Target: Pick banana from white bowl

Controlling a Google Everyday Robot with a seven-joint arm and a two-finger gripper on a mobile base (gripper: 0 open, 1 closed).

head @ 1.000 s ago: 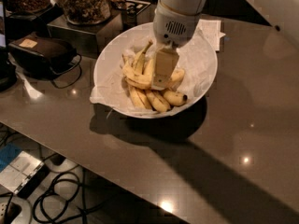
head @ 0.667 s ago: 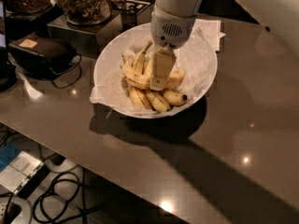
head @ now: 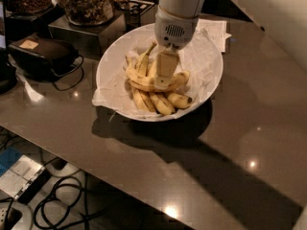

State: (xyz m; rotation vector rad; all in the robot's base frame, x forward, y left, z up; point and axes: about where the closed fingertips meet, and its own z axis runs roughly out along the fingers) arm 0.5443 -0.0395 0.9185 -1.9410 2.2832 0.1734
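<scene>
The white bowl (head: 205,66), lined with crumpled white paper, stands on the dark table at centre top. Several yellow bananas lie in it. The curved banana (head: 139,84) arcs across the pile from left to right. My gripper (head: 163,80) hangs from the white wrist and reaches straight down into the bowl, its tip at the middle of the curved banana. Straighter bananas (head: 161,104) lie just in front of it.
Glass jars of dark snacks (head: 86,4) stand behind the bowl at the left. A black device with a cable (head: 43,54) sits on the table's left. White paper (head: 214,30) lies behind the bowl. The table's front edge runs diagonally, with cables on the floor (head: 57,200) below.
The wrist and gripper have shifted slightly left over the bowl. The gripper stays down among the bananas. The bowl has not moved.
</scene>
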